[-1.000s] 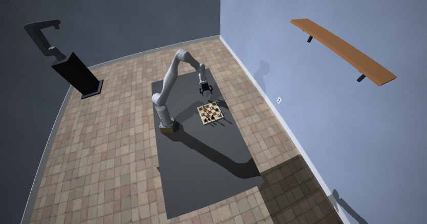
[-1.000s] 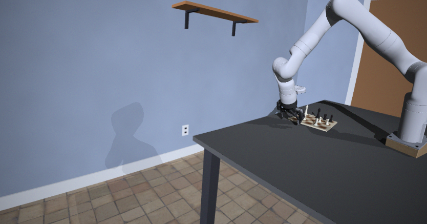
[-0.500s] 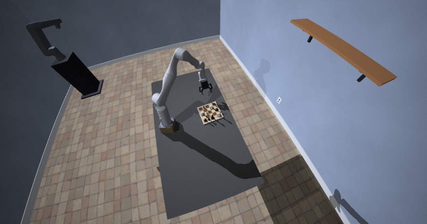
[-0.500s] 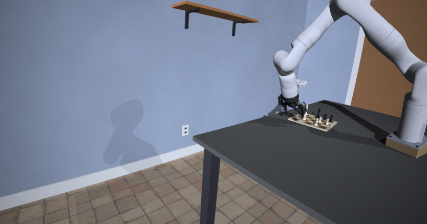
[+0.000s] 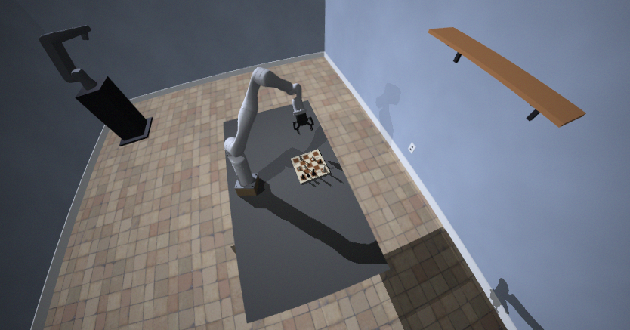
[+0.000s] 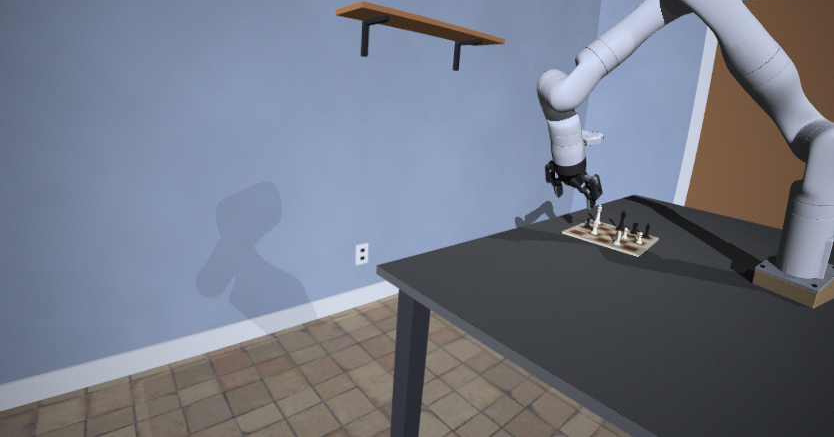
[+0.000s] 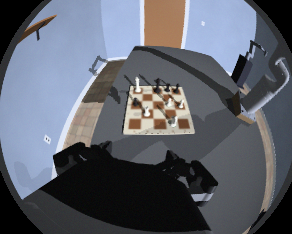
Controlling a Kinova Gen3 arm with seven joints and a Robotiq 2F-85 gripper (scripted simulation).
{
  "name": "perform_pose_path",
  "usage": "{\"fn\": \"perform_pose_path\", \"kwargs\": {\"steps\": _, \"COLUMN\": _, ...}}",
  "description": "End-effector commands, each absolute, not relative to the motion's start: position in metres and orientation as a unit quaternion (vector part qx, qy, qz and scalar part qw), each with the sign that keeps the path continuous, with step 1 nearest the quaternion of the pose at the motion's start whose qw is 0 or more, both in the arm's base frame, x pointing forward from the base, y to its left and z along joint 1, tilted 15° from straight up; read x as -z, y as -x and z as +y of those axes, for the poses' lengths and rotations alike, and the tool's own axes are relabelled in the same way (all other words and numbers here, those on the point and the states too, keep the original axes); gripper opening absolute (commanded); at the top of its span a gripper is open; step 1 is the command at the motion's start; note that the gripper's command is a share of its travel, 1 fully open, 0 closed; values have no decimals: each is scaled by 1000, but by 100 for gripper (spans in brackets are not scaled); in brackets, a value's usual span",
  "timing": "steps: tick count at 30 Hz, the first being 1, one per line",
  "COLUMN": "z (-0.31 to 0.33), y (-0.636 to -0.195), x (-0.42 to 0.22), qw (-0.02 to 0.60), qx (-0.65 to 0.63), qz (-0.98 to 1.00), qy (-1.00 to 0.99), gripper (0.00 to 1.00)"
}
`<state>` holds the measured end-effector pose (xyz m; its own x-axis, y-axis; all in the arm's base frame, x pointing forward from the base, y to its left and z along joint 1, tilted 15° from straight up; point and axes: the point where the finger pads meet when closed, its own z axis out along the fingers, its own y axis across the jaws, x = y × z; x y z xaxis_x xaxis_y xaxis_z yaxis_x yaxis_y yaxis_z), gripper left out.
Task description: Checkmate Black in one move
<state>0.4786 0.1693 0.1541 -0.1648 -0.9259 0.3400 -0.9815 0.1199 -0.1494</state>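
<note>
A small chessboard (image 5: 303, 180) (image 6: 576, 233) (image 7: 157, 128) lies on the dark table (image 5: 286, 257) (image 6: 583, 328). Several white and black pieces stand on it. A tall white piece (image 6: 597, 219) (image 7: 137, 85) stands at one corner, and black pieces (image 6: 622, 220) stand along the far side. My gripper (image 5: 303, 129) (image 6: 576, 196) (image 7: 138, 152) is open and empty. It hangs above the table a little way off the board's edge, toward the table's far end. The squares' letters and digits are too small to read.
My arm's base (image 5: 246, 187) (image 6: 799, 285) is bolted to the table beside the board. A wooden shelf (image 5: 507, 74) (image 6: 417, 22) hangs on the blue wall. A brown door (image 6: 752, 142) (image 7: 165, 17) is behind the table. A black pedestal (image 5: 112, 107) with a dark arm stands on the floor.
</note>
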Motion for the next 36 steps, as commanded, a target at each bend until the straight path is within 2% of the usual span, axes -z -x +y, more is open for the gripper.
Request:
{"fn": "perform_pose_path", "kwargs": {"steps": 1, "z": 169, "y": -479, "x": -154, "qw": 81, "qx": -171, "qz": -744, "qy": -641, "gripper": 100}}
{"fn": "perform_pose_path", "kwargs": {"steps": 13, "z": 139, "y": -475, "x": -144, "qw": 75, "qx": -109, "qz": -765, "qy": -631, "gripper": 100}}
{"fn": "perform_pose_path", "kwargs": {"steps": 23, "z": 84, "y": -469, "x": -136, "qw": 25, "qx": -1, "qz": -805, "qy": -593, "gripper": 100}}
{"fn": "perform_pose_path", "kwargs": {"steps": 31, "z": 56, "y": -468, "x": -138, "qw": -16, "qx": 41, "qz": -824, "qy": -565, "gripper": 100}}
{"fn": "perform_pose_path", "kwargs": {"steps": 36, "z": 56, "y": -468, "x": -138, "qw": -16, "qx": 41, "qz": -824, "qy": -565, "gripper": 100}}
